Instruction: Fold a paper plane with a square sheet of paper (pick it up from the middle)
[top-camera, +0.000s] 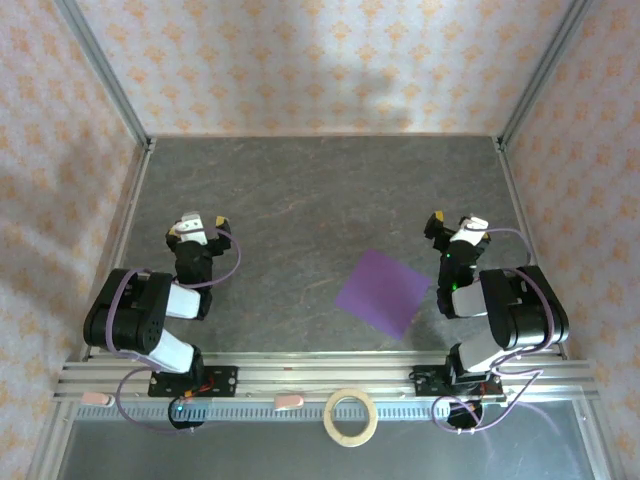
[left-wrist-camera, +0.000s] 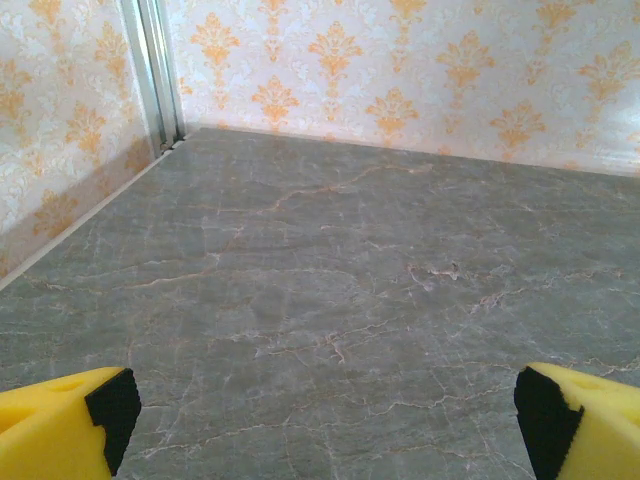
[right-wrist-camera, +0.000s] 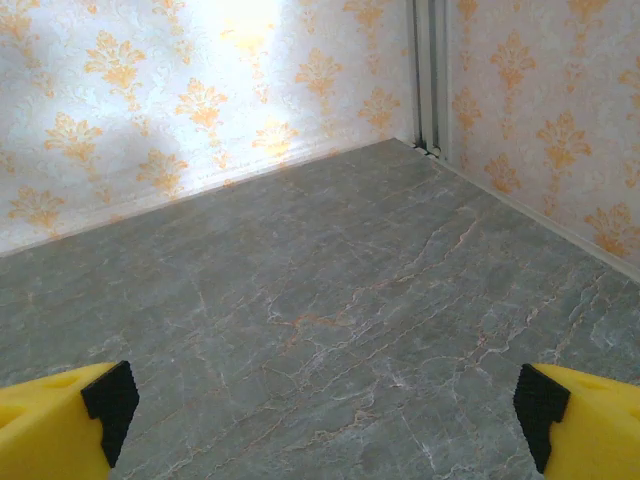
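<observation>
The square sheet of paper (top-camera: 383, 292) is purple and lies flat on the grey marbled table (top-camera: 300, 210), turned like a diamond, just left of the right arm's base. My right gripper (top-camera: 455, 227) points about level toward the back wall, up and to the right of the sheet, apart from it. My left gripper (top-camera: 200, 224) points the same way on the far left, well away from the paper. In both wrist views the yellow fingers (left-wrist-camera: 60, 425) (right-wrist-camera: 585, 420) stand wide apart with bare table between them: left gripper (left-wrist-camera: 325, 415) and right gripper (right-wrist-camera: 325, 410) are open and hold nothing.
A tan tape ring (top-camera: 350, 416) lies on the metal rail in front of the table, between the two arm bases. Patterned walls (top-camera: 320, 60) close the table in at the back and both sides.
</observation>
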